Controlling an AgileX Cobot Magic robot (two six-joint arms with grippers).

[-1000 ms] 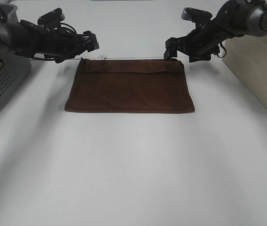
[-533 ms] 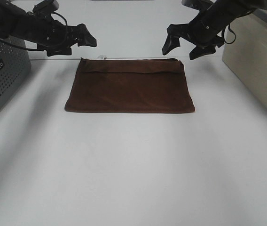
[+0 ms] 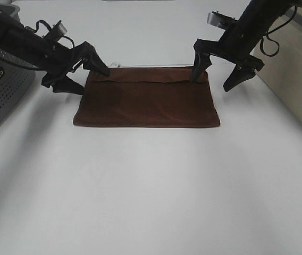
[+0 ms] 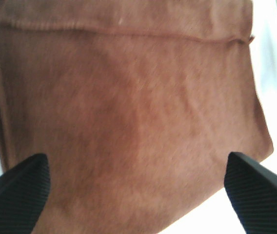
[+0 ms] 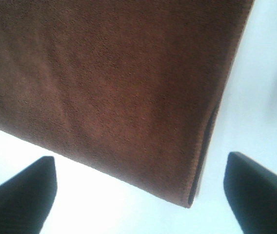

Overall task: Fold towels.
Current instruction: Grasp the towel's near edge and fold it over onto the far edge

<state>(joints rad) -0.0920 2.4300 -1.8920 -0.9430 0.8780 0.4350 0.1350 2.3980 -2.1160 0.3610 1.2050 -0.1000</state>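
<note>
Although the brown towel [image 3: 147,98] has not shifted at all over the last second, both arms have. It lies flat on the white table [image 3: 151,191] toward the far side, a wide rectangle already doubled over once. The upper layer's hem runs as a ridge just short of the far edge. A second ago both arms were low at that far edge, one at each corner. Half a second ago they had lifted clear of the cloth with jaws parted. Now they have tipped down again. The left gripper [image 3: 92,81] straddles the far left corner and the right gripper [image 3: 211,84] the far right corner, each spread wide and holding nothing. Both wrist views agree: dark fingertips sit far apart at the frame edges with only towel and bare table between them. The right wrist view shows the layered side edge of the fold. I judge that the first fold has been laid and released, and the arms are repositioning for a fresh grasp, likely for a second fold. The tips are not touching the fabric yet. The grey perforated basket [image 3: 2,90] on the left and the beige bin [image 3: 294,79] on the right stand well apart from the cloth.
</note>
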